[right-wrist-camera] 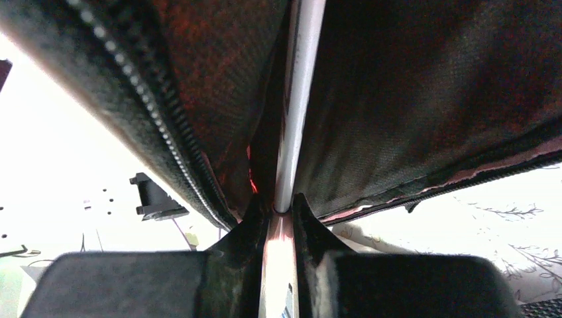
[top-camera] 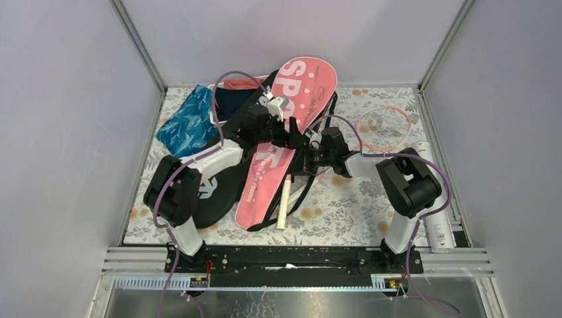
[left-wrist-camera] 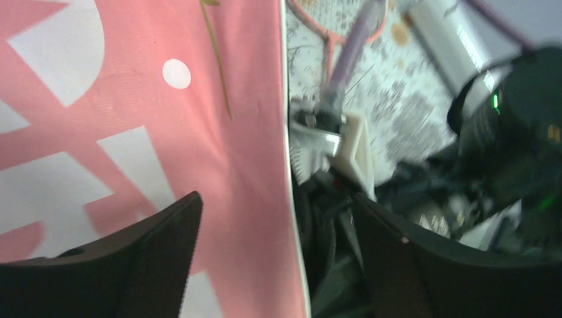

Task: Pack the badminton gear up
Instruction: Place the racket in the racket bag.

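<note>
The right hand [right-wrist-camera: 281,205] is clenched on the thin pale shaft of a racket [right-wrist-camera: 298,99]. It pinches the shaft just short of the open mouth of the pink bag [top-camera: 306,83]. Beyond the fingers the shaft runs in between the bag's dark lining, and the zip [right-wrist-camera: 166,146] curves down the left of the wrist view. The left hand [left-wrist-camera: 277,207] is released, with its fingers spread wide over the bag's edge and gripping nothing.

From above, the pink bag lies slantwise across the middle of the frame, partly over the black bag [top-camera: 219,199] at lower left. A white handle [top-camera: 283,202] pokes out beside its lower end. It probably belongs to the held racket, but I cannot tell. A second racket [top-camera: 383,126] lies flat on the bench [top-camera: 344,212] at upper right, and the tube [top-camera: 439,212] lies along the right edge.

The racket looks light and springy. Its shaft is smooth and narrow, so it may twist or slide in a pinch, and the thicker handle is likely the surer hold. The strings should not be squeezed. The bag is limp cloth whose mouth will sag shut unless it is lifted by the rim near the zip. The tube looks stiff, light and apt to roll, so it is best taken across its middle.
</note>
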You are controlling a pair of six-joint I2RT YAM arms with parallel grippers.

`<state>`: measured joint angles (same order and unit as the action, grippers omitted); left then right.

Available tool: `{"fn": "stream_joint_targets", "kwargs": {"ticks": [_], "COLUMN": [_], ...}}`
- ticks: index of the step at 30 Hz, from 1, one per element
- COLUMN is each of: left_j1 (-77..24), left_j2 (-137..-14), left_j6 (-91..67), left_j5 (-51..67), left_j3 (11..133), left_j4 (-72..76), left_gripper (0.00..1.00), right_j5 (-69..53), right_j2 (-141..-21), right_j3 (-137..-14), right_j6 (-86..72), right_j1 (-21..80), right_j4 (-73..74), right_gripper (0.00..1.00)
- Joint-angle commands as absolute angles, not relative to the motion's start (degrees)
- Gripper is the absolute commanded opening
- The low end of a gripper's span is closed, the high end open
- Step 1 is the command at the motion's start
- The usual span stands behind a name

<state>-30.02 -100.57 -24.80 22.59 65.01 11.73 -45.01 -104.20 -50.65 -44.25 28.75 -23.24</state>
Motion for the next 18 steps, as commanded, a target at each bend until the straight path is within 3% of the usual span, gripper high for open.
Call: {"fn": "stream_joint_targets", "kwargs": {"ticks": [1,5,9,14,18], "left_j1": [-28.98,-28.92,-28.87,-30.29,-34.97], "left_j2": [-93.09,-83.05,-78.57,-73.42,-69.91], "left_j6": [-4.49,19.81,42.52,54.72,57.13], "left_j5": [30.86,35.31,38.75,37.38,34.62], "left_j3": [65.52,60.74,58.07,51.69,46.07], "left_j4": [1.45,-11.01,-30.43,-40.06,-41.19], "left_gripper": [0.92,0.95,0.87,0.75,0.74], "right_j5": [-41.03,-39.78,-39.22,-39.38,-39.61], "right_j2": [-102.30,-102.12,-102.57,-102.29,-102.04], "right_j3": [-53.42,-55.00,-57.12,-58.65,-59.43], "right_j6": [-43.76,-43.96,-43.78,-43.60,-43.03], "right_j1": [28.34,28.38,28.27,28.28,28.22], "right_j4": [-28.09,-26.71,-24.04,-21.72,-20.40], "right_gripper": [0.00,0.00,0.00,0.00,0.00]}}
